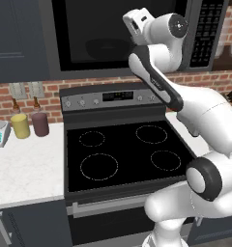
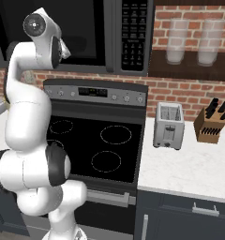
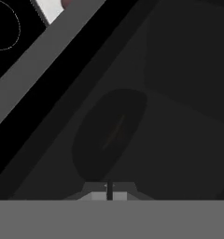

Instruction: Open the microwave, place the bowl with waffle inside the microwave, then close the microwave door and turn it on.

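Observation:
The microwave [image 1: 89, 29] hangs above the stove, its button column [image 2: 134, 33] at the right. The microwave door [image 2: 93, 28] looks flush with the front. Behind the dark glass sits the bowl [image 1: 106, 48], a dim black oval. In the hand view the bowl [image 3: 109, 135] has a faint brown streak in it, probably the waffle [image 3: 115, 132]. My gripper [image 3: 109, 190] is shut on nothing, its fingertips pressed together and pointing at the window. The white hand [image 1: 135, 24] hovers just in front of the glass, left of the buttons; whether it touches the door I cannot tell.
The black stove top [image 1: 123, 154] lies below the arm. A yellow cup [image 1: 20, 126] and a maroon cup [image 1: 40, 124] stand on the left counter. On the right counter are a silver toaster [image 2: 168, 125] and a knife block [image 2: 210, 124].

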### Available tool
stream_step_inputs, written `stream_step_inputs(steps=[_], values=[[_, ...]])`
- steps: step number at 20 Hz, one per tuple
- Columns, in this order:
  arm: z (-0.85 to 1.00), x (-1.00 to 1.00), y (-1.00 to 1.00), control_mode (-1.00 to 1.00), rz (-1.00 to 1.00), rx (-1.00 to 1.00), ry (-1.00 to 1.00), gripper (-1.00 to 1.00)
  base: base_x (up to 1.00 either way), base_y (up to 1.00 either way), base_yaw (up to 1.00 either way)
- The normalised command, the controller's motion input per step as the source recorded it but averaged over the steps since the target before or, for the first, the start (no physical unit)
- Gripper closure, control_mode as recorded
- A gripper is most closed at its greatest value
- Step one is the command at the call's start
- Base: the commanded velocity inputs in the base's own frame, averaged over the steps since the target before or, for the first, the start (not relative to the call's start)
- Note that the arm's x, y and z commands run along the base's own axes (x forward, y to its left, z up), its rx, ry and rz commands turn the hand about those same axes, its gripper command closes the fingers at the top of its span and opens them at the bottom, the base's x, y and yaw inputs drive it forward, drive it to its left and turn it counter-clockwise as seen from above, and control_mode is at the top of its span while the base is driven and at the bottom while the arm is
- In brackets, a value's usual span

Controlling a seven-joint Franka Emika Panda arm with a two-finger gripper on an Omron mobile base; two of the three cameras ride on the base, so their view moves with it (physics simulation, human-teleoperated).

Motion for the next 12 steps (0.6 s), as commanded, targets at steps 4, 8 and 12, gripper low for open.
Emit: stream_step_inputs(steps=[4, 8, 12], values=[[-0.82, 0.26, -0.02, -1.0, -0.07, 0.02, 0.0, 1.0, 0.0, 0.0, 0.0], [-0.54, 0.2, -0.1, -1.0, -0.08, 0.09, 0.0, 1.0, 0.0, 0.0, 0.0], [-0.06, -0.11, -0.15, -1.0, -0.06, 0.12, 0.0, 1.0, 0.0, 0.0, 0.0]])
